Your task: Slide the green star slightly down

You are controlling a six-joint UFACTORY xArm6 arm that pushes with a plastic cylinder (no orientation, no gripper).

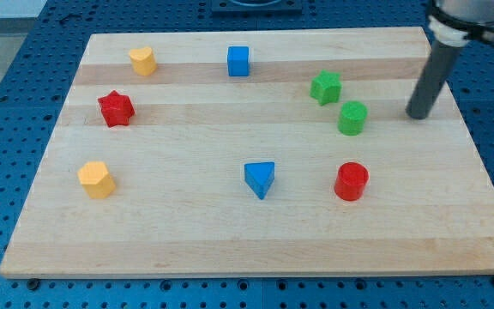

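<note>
The green star (325, 87) lies on the wooden board (187, 223) at the upper right. A green cylinder (352, 118) sits just below and to its right, close to it but apart. My tip (418, 115) rests on the board to the right of both, about a hundred pixels right of the star and slightly lower, level with the green cylinder. It touches no block.
A blue cube (238, 61) and a yellow heart (142, 61) lie near the top. A red star (116, 108) is at the left, a yellow block (97, 179) lower left, a blue triangle (260, 178) lower middle, a red cylinder (351, 181) lower right.
</note>
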